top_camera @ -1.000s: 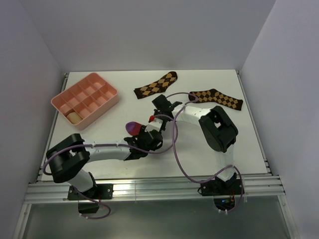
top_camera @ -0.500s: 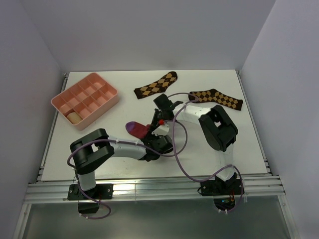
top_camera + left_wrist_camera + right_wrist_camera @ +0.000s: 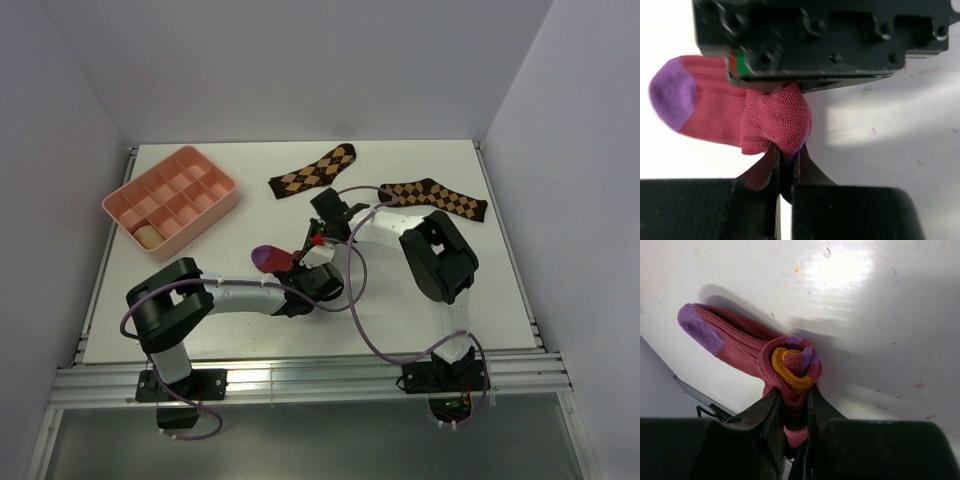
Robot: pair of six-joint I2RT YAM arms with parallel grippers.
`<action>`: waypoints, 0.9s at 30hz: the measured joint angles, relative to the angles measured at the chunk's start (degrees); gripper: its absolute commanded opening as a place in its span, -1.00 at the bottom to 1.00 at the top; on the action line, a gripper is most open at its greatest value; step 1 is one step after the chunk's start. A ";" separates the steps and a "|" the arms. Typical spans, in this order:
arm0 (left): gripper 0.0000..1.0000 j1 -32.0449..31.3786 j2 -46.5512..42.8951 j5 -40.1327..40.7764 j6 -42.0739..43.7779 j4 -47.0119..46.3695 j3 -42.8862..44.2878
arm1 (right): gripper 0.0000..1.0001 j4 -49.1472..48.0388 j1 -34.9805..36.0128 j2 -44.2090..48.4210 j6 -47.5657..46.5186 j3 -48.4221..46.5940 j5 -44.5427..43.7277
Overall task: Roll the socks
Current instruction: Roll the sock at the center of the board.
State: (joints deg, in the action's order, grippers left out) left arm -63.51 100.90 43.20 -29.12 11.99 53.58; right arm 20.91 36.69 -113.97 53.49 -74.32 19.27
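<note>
crimson sock (image 3: 268,258) largely hidden overhead, only its purple toe and part of its body showing

Pink tray (image 3: 205,222) — two argyle socks (image 3: 313,170)

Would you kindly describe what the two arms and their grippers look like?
Both arms have white tube links between bulky black joint housings, as on the left arm and the right arm. Thin purple cables loop along them. The left gripper and right gripper have black, flat-sided fingers; the right gripper's black housing carries a small red and green mark.
</note>
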 measured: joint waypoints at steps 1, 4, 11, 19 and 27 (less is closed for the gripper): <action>-0.99 0.76 -0.98 -2.38 0.04 0.59 0.00 | -0.56 -0.26 -0.13 0.24 -0.26 0.35 0.26; -0.99 3.50 -3.26 -10.08 0.24 1.66 0.00 | -0.21 -1.64 -0.50 1.90 -0.46 2.73 0.42; -0.99 15.04 -9.40 -32.59 -2.69 0.44 -2.80 | 0.15 -4.33 -1.99 8.15 0.15 6.99 -1.33; -0.99 28.37 -8.33 -57.72 -6.51 -3.63 -4.55 | 0.17 -9.62 -2.05 14.82 2.14 12.09 -6.23; -0.99 36.83 -2.49 -76.63 -9.90 -8.31 -4.81 | 0.18 -14.64 -0.61 14.62 3.93 14.84 -8.28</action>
State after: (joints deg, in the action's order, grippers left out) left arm -26.68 98.41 -33.43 -39.03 3.68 48.77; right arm 6.26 36.07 -99.35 57.43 -59.48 10.98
